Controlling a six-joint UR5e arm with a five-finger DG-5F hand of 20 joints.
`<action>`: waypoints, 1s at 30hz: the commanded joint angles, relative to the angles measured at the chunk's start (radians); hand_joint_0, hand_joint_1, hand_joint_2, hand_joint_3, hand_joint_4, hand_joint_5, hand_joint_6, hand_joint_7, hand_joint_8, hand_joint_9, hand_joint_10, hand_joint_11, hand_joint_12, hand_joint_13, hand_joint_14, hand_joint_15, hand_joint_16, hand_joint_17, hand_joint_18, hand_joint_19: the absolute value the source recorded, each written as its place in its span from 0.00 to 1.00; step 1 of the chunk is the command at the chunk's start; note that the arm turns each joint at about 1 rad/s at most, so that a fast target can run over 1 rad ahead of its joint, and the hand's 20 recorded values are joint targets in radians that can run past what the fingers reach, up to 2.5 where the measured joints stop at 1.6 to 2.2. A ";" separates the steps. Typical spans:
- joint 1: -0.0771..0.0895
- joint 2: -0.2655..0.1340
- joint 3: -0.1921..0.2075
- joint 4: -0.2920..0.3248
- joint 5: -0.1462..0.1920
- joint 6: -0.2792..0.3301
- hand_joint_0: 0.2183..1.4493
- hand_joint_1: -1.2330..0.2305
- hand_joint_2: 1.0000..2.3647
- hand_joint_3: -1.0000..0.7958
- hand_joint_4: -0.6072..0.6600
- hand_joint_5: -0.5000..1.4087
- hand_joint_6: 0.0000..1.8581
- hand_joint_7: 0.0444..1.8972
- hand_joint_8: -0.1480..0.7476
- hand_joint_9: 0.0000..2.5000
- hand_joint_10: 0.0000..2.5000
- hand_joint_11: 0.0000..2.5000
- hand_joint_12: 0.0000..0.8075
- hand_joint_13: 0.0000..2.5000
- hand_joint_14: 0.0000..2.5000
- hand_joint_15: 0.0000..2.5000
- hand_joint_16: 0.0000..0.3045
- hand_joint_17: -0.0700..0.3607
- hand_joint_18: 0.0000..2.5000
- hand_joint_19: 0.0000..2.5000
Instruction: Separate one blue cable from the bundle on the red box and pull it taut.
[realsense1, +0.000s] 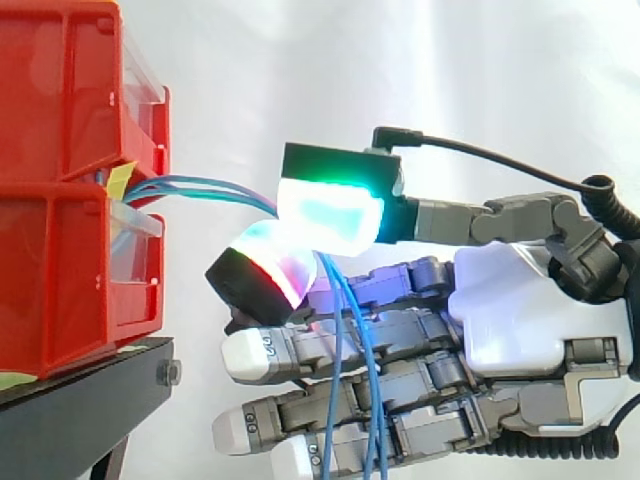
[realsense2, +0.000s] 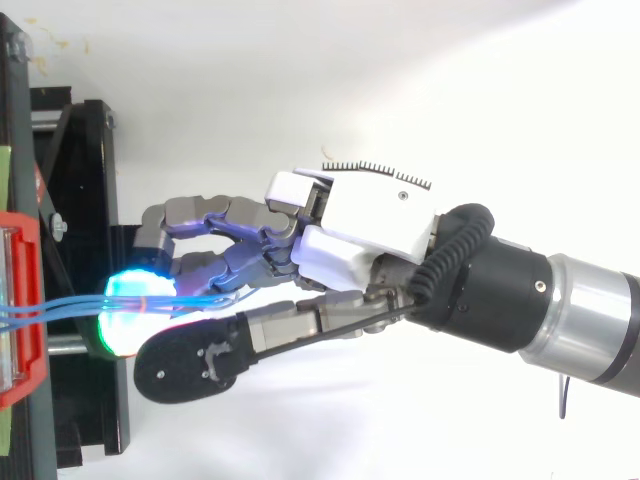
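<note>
Red box (realsense1: 70, 270) stands at the left, and our hand (realsense1: 515, 310) faces it from the right. We see the blue cables (realsense1: 205, 188) running level from box to hand, pinched between two glowing pads (realsense1: 330, 215), with the loose ends hanging below. We judge the pull should go straight right, along that line.

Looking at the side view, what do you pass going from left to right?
Red bins → blue cables coming out of the bins → hand, its glowing pads pinching the cables.
</note>
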 joint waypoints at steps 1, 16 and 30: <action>0.000 0.000 0.000 0.001 0.000 0.000 0.40 0.27 0.01 0.40 0.63 0.21 0.27 0.71 0.49 0.27 0.00 0.13 0.42 0.14 0.00 0.04 0.16 0.41 0.16 0.12; 0.000 0.000 0.000 0.003 0.000 -0.001 0.26 0.56 0.00 0.28 0.65 0.21 0.27 0.70 0.52 0.28 0.00 0.12 0.45 0.15 0.00 0.05 0.16 0.42 0.15 0.13; -0.009 0.045 0.000 -0.002 0.000 -0.126 0.34 0.41 0.01 0.35 0.64 0.21 0.27 0.70 0.51 0.28 0.00 0.12 0.43 0.15 0.00 0.05 0.16 0.41 0.15 0.13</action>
